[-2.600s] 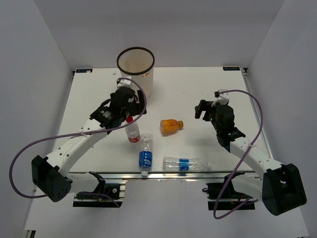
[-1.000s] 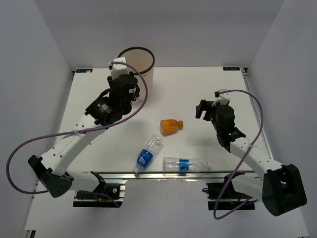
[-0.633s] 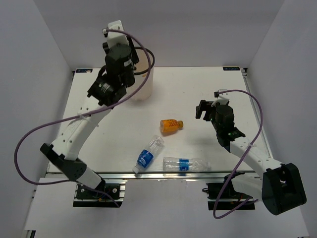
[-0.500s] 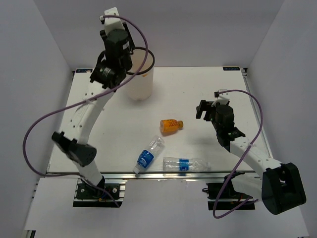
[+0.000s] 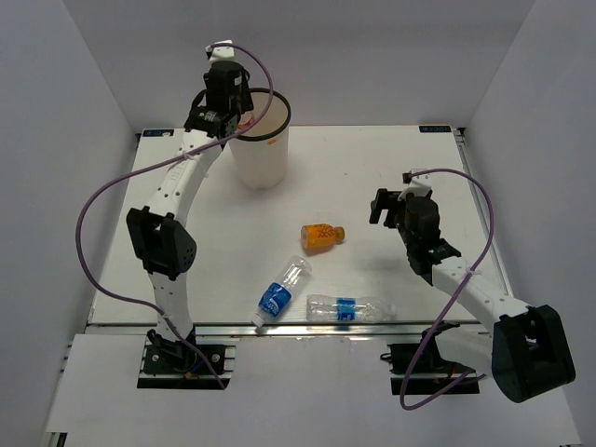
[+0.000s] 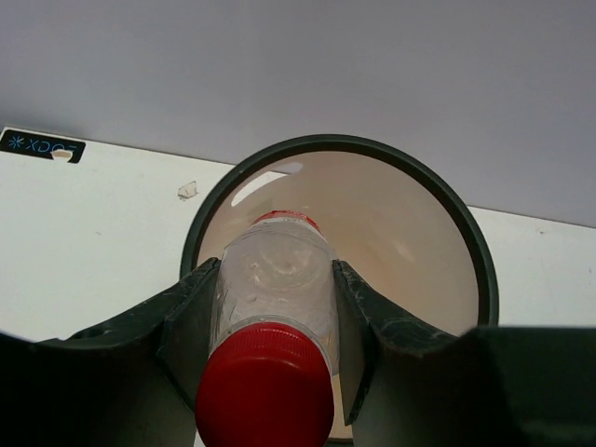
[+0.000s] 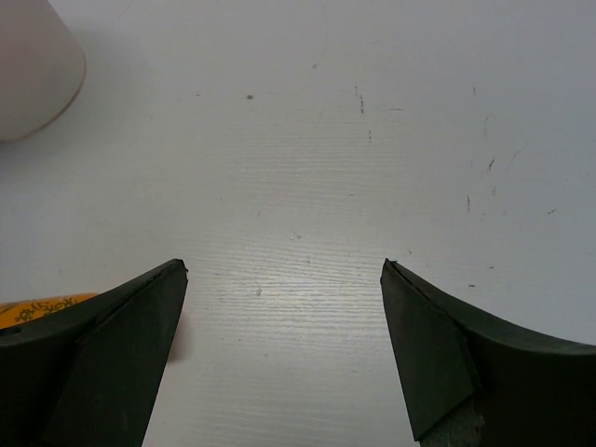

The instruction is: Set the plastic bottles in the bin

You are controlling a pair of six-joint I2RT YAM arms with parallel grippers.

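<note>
A: Moved since 2.6 seconds ago: left gripper point(image 6: 270, 307), with one red-cap bottle point(image 6: 272, 317), gone from the table's middle up to the bin point(image 5: 258, 140). One blue-label bottle point(image 5: 279, 291) has rolled to a new angle. Right arm unchanged.

B: Entry for the left gripper?

A: Closed on the red-cap bottle, a finger on each side of the clear body. Bottle lies along the fingers, cap toward the wrist camera, base pointing into the bin's mouth. Held so, I judge, that it will drop base-first once released. In the top view it sits at the rim's 9 to 10 o'clock.

B: Right gripper point(image 7: 284, 349)?

A: Jaws wide apart, holding nothing, bare table point(image 7: 307, 186) between them. Parked at the table's 3 o'clock, well apart from the bin.

B: Bin contents?

A: Visible inner wall is bare; the held bottle hides most of the floor, so contents cannot be told. Bin stands upright at the table's 11 o'clock.

B: Items left on the table?

A: Orange bottle point(image 5: 322, 236), on its side, centre. Blue-label bottle, at 7 o'clock from it, near the front edge. Second blue-label bottle point(image 5: 348, 307), just beside the first, also near that edge.
</note>
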